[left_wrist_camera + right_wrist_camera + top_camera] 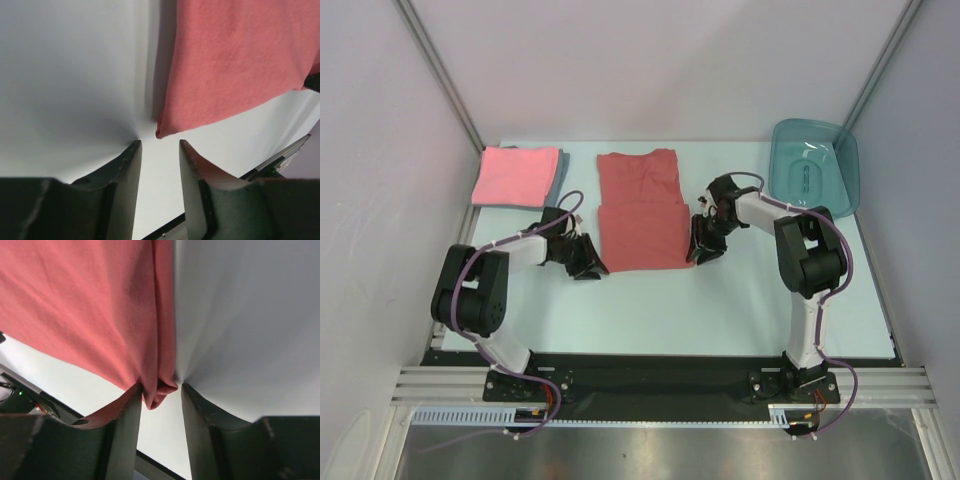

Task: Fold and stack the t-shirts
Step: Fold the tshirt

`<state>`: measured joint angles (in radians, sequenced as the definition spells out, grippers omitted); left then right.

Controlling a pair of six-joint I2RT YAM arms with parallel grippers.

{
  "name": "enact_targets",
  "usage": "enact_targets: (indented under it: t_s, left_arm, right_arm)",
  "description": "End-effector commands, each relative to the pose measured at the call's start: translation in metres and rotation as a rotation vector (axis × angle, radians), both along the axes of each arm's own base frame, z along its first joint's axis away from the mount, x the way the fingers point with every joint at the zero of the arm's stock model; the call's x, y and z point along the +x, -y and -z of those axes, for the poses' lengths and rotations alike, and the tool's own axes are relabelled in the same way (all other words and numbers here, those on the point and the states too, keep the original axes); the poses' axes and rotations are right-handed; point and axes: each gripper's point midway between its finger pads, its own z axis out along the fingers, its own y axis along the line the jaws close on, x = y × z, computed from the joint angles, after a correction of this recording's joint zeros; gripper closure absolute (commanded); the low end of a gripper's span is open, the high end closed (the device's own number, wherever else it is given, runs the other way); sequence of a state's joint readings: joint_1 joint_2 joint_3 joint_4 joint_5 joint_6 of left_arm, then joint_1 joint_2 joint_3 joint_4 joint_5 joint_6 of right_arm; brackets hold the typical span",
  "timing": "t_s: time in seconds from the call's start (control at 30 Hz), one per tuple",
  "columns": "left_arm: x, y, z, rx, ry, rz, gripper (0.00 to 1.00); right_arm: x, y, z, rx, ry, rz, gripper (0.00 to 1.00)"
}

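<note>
Brick-red shirt (638, 205) is the one in work. It lies flat on the table (720, 310) between my two pincers, sleeves tucked in so it reads as a long strip. A crease crosses it midway and the near half looks doubled over. Not a square yet.

Pink shirt (513, 175) is folded and sits on top of the grey-blue shirt (561, 168), of which only a thin edge shows. That pile is well beyond my left pincer (160, 145) and off to its left.

My read is that two shirts are done and stacked, and the third is partly folded. What's left is at least one more fold on the red one, then moving it onto the pile.

Left pincer: jaws apart, nothing between them. The near-left corner of the red shirt sits just ahead of the tips, not touching as far as I can tell.

Right pincer (161, 386): jaws apart, with the near-right corner of the same shirt bunched between them. The cloth is against one finger with a gap to the other, so not clamped.

The cloth is matte, soft cotton, with thick layered edges and light wrinkles.

Teal tub (850, 160) is beyond my right pincer to its right, apart from the shirts.
</note>
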<state>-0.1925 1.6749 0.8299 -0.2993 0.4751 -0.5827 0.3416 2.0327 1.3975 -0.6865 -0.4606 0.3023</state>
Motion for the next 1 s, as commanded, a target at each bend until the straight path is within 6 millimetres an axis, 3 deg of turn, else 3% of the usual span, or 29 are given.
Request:
enact_targets:
  t_s: [0.0, 0.07, 0.23, 0.5, 0.73, 0.97]
  left_arm:
    - [0.0, -0.007, -0.011, 0.037, 0.051, 0.0, 0.57]
    - [0.0, -0.008, -0.016, 0.036, 0.064, -0.004, 0.45]
    - [0.001, -0.004, -0.016, 0.007, 0.051, -0.021, 0.31]
    - [0.006, 0.001, 0.01, -0.028, -0.026, -0.046, 0.32]
    - [0.003, -0.004, 0.02, -0.004, -0.067, -0.079, 0.38]
    - [0.0, -0.009, 0.028, 0.027, -0.1, -0.102, 0.43]
  right_arm:
    - [-0.003, 0.005, -0.012, 0.009, 0.031, 0.006, 0.55]
    - [-0.003, 0.007, -0.015, 0.015, 0.041, 0.009, 0.53]
    - [-0.003, 0.015, -0.01, 0.024, 0.033, 0.029, 0.46]
    - [-0.003, 0.009, 0.005, 0.095, -0.024, 0.051, 0.47]
    - [-0.005, -0.002, 0.009, 0.129, -0.044, 0.051, 0.51]
    - [-0.002, 0.001, 0.016, 0.12, -0.048, 0.083, 0.53]
